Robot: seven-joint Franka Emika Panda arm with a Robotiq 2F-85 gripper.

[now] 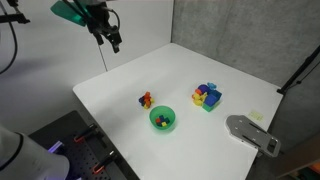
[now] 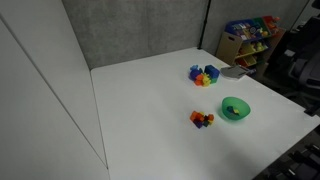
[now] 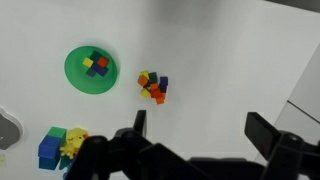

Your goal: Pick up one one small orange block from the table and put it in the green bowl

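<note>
The gripper [image 3: 200, 128] hangs spread wide and empty, high over the table [image 3: 225, 45], so everything stays in sight. The small orange block [image 3: 156, 95] lies in a cluster ahead of it, with the green bowl [image 3: 72, 72] near that cluster, which should make for a short carry.

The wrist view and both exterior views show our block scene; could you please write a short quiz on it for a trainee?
1. True or false: the green bowl already has blocks in it.
2. The gripper is: A) shut on a block; B) open and empty, high above the table; C) inside the bowl.
3. Which lies nearer the bowl: the cluster of small blocks or the pile of larger blocks?
Key: 1 true; 2 B; 3 the cluster of small blocks.
</note>
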